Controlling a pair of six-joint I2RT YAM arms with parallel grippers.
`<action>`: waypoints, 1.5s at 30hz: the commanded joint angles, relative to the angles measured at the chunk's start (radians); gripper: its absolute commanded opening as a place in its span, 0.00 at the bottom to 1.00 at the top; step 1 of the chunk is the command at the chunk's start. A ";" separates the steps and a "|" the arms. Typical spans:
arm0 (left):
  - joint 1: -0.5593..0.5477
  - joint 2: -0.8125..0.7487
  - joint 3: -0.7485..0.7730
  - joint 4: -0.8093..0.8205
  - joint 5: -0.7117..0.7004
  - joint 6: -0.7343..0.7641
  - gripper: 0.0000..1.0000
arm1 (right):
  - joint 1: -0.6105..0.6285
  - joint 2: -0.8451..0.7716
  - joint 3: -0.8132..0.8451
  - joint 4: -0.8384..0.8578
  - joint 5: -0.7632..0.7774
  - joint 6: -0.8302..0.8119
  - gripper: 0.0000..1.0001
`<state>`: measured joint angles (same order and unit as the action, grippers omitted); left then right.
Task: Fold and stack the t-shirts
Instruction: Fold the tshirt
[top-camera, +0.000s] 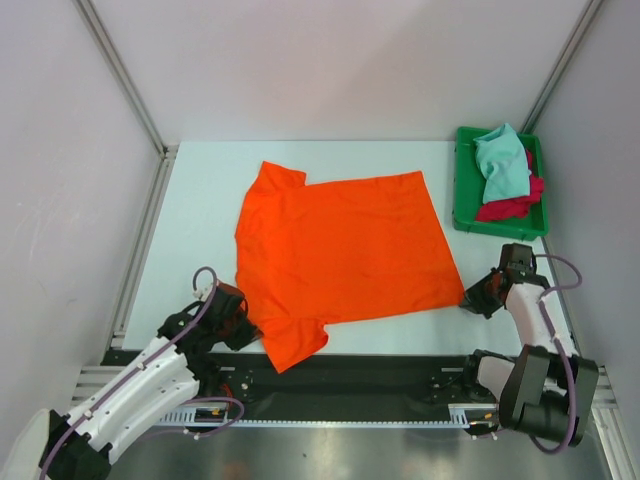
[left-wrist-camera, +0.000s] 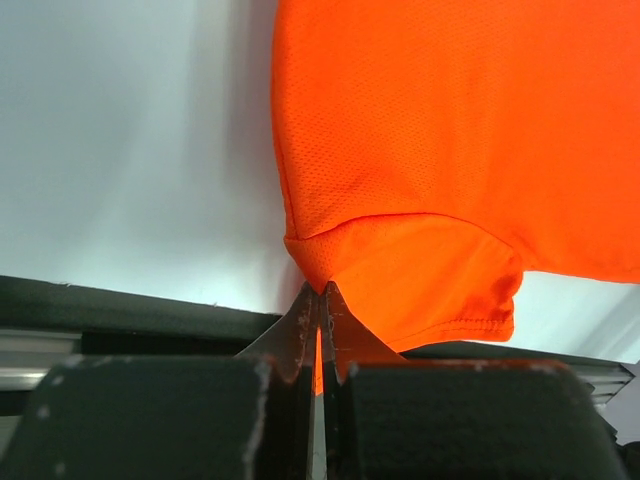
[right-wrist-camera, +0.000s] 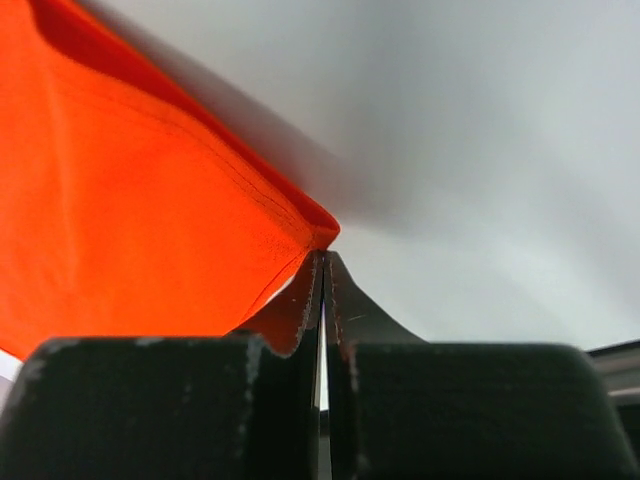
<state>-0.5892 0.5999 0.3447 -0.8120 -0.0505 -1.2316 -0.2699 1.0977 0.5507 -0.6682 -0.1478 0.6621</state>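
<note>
The bright orange t-shirt (top-camera: 340, 250) lies spread flat on the white table, collar side to the left, one sleeve hanging at the near edge. My left gripper (top-camera: 243, 328) is shut on the orange shirt (left-wrist-camera: 440, 140) at its near-left edge by the sleeve. My right gripper (top-camera: 472, 297) is shut on the shirt's near-right hem corner (right-wrist-camera: 322, 232). The light teal t-shirt (top-camera: 502, 163) and the crimson red t-shirt (top-camera: 512, 205) lie bunched in the tray at the far right.
A green plastic tray (top-camera: 463, 190) stands at the table's far right corner. A black rail (top-camera: 350, 375) runs along the near table edge. Grey walls and metal frame posts enclose the table on three sides.
</note>
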 joint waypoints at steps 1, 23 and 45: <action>0.009 -0.005 0.036 -0.039 -0.008 -0.025 0.00 | 0.038 -0.081 0.023 -0.117 0.034 0.031 0.00; 0.121 0.257 0.403 0.033 -0.068 0.323 0.00 | 0.115 0.057 0.219 -0.119 0.001 -0.051 0.00; 0.413 0.751 0.659 0.240 0.106 0.524 0.00 | 0.175 0.717 0.758 -0.059 -0.131 -0.165 0.00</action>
<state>-0.1947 1.3220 0.9558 -0.6029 0.0204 -0.7532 -0.1017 1.7611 1.2507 -0.7174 -0.2520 0.5243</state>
